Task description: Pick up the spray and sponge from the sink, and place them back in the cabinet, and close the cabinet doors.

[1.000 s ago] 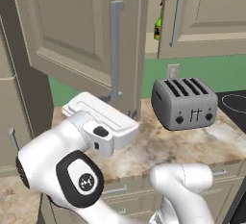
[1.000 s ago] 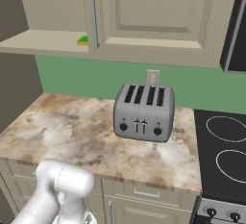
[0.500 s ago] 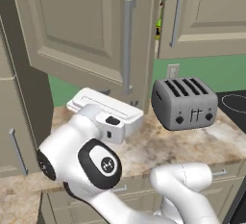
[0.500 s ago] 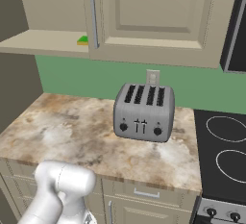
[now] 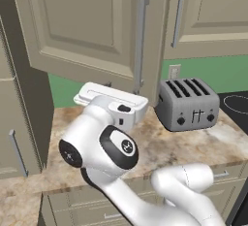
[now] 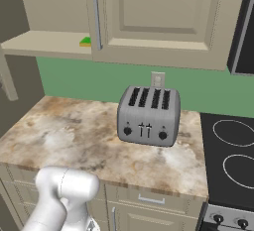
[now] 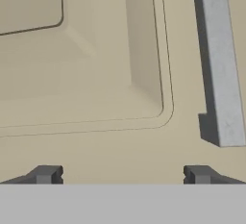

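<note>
**Inspector:** Left base view first. What is recorded?

**Assistant:** One of the cabinet doors (image 5: 82, 26) stands swung out over the bench (image 5: 193, 147), its silver bar handle (image 5: 140, 40) near the door's free edge. The robot's white hand body sits just below that door's lower edge. A silver toaster (image 5: 188, 104) stands on the bench toward the back edge, right of the arm. The cabinet interior is hidden behind the open door here.

**Inspector:** Right base view?

**Assistant:** The cabinet (image 6: 44, 44) is open on its left side, its beige shelf exposed. The sponge (image 6: 85, 41) lies on that shelf at its right end, green top showing, partly hidden behind the edge of the neighbouring door. Whether the spray is inside cannot be told. The toaster (image 6: 148, 116) sits on the bench by the back wall, and a dark cooktop (image 6: 230, 150) adjoins the bench's right edge.

**Inspector:** Hand view, and the state of the hand?

**Assistant:** The hand (image 7: 122, 175) faces the panelled door front (image 7: 96, 74) closely, the handle (image 7: 218, 64) at upper right. Its fingertips (image 7: 45, 174) stand spread wide apart, with nothing between them.
</note>
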You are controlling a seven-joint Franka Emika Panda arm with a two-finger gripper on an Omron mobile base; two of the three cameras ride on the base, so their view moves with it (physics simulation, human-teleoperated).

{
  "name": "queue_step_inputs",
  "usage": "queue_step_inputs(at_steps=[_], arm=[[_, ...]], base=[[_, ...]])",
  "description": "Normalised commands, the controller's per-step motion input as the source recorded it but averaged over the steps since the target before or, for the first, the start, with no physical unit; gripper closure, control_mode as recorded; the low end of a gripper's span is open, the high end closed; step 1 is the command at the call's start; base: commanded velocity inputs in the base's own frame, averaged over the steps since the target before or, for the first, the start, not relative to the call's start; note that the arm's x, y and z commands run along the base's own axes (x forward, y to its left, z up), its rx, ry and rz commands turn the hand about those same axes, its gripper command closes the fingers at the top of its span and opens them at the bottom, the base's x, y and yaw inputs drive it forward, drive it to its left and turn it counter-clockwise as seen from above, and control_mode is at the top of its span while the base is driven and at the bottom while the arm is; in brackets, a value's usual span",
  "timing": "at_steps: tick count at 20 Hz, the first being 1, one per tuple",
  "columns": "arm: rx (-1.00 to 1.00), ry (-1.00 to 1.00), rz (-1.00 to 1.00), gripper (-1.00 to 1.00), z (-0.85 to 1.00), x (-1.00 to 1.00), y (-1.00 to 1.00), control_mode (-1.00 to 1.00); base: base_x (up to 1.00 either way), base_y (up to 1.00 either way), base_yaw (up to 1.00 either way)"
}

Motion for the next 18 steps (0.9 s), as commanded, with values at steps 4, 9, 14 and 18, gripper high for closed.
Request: queue_step_inputs(at_steps=[4, 9, 14, 18], arm=[[0.00, 0.00, 0.12, -1.00, 0.00, 0.38, -0.18, -1.00], [0.00, 0.00, 0.11, -1.00, 0.00, 0.37, -0.20, -1.00], [0.00, 0.00, 0.10, -1.00, 0.00, 0.36, -0.20, -1.00], [0.00, 0.00, 0.10, -1.00, 0.00, 0.32, -0.19, -1.00]], base=[[0.00, 0.00, 0.00], [0.00, 0.00, 0.00], [0.00, 0.00, 0.00], [0.00, 0.00, 0.00]])
